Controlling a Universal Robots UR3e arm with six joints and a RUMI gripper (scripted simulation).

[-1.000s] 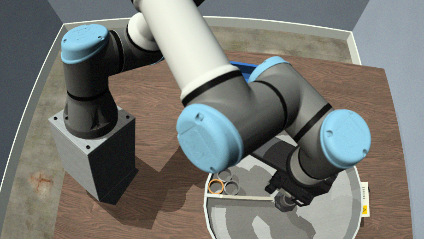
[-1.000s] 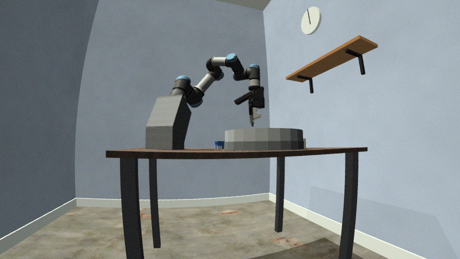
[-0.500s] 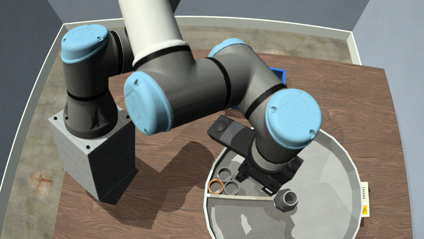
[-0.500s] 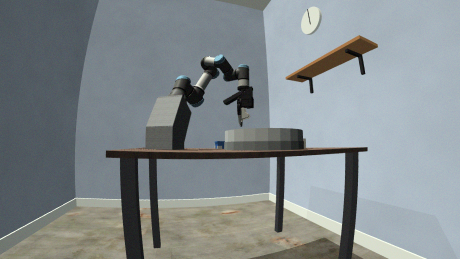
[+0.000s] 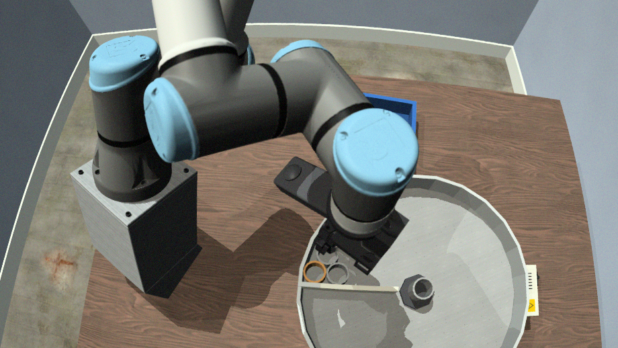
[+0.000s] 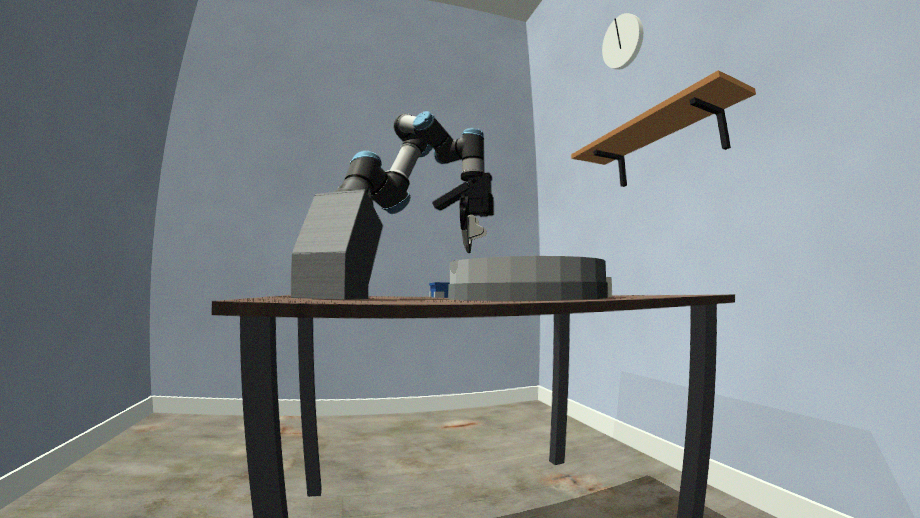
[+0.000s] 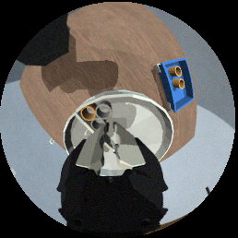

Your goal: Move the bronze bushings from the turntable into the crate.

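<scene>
Gripper (image 5: 325, 247) (image 6: 468, 249) (image 7: 111, 123) w/ jaws pressed tog., above turntable (image 5: 510, 224) (image 6: 527, 270) (image 7: 169, 121), one bronze bushing (image 5: 314, 271) (image 7: 88, 113) upright inside by divider (image 5: 350, 287), steel bushings alongside, two bronze pcs. (image 7: 174, 71) in blue crate (image 5: 414, 113) (image 6: 439, 286) (image 7: 183, 105) on counter (image 5: 484, 129) (image 6: 473, 310) (image 7: 111, 28), which also bore turntable

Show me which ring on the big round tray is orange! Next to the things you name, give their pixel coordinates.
The ring (image 5: 304, 272) (image 7: 82, 113) touching the tray's wall, beside the divider; the other two rings there are gray.

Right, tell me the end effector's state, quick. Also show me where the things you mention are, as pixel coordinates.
End effector (image 5: 325, 247) (image 6: 468, 249) (image 7: 111, 123): closed, holding nothing.
</scene>
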